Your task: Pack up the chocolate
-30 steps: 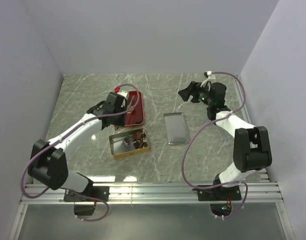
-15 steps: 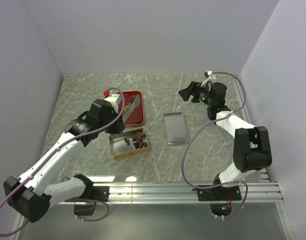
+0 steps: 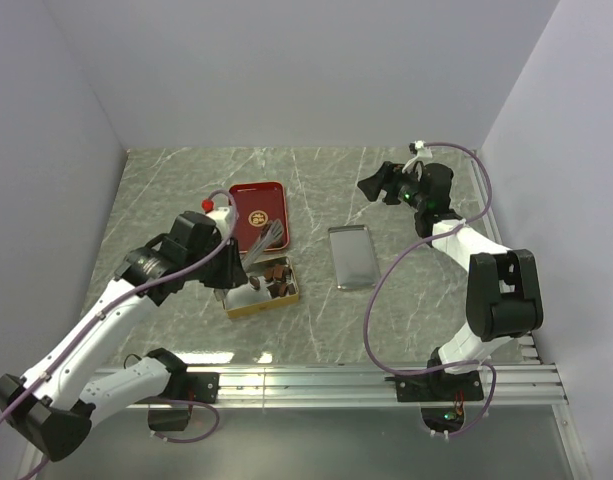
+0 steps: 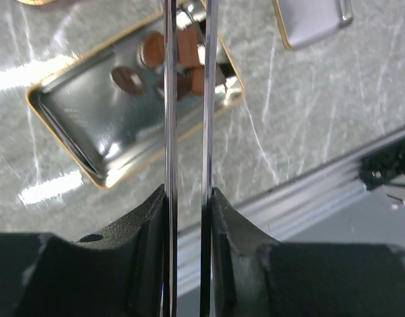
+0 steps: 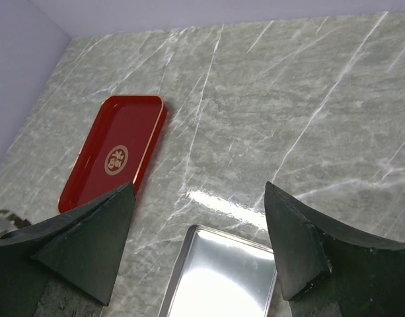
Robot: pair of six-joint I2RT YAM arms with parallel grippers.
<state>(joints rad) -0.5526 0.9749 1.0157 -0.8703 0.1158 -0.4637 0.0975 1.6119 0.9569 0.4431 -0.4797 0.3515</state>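
**Left clamped on tongs, chocolate in the tin**

Your left gripper (image 4: 187,198) is clenched on the tongs (image 4: 169,119), whose blades run up frame centre over the gold tin (image 4: 76,112). The chocolate (image 4: 187,46) sits bunched at the tin's upper-right end, with one piece nearer the middle (the blades hide parts of some). The tong tips are cut off at the top edge, so you can't tell whether they carry anything. In the overhead view, the red tray (image 3: 258,212) is just above the tin and the lid (image 3: 351,258) is to its right, with bare marble between. Your right gripper (image 5: 199,187) hangs upper right, spread wide and grasping nothing.
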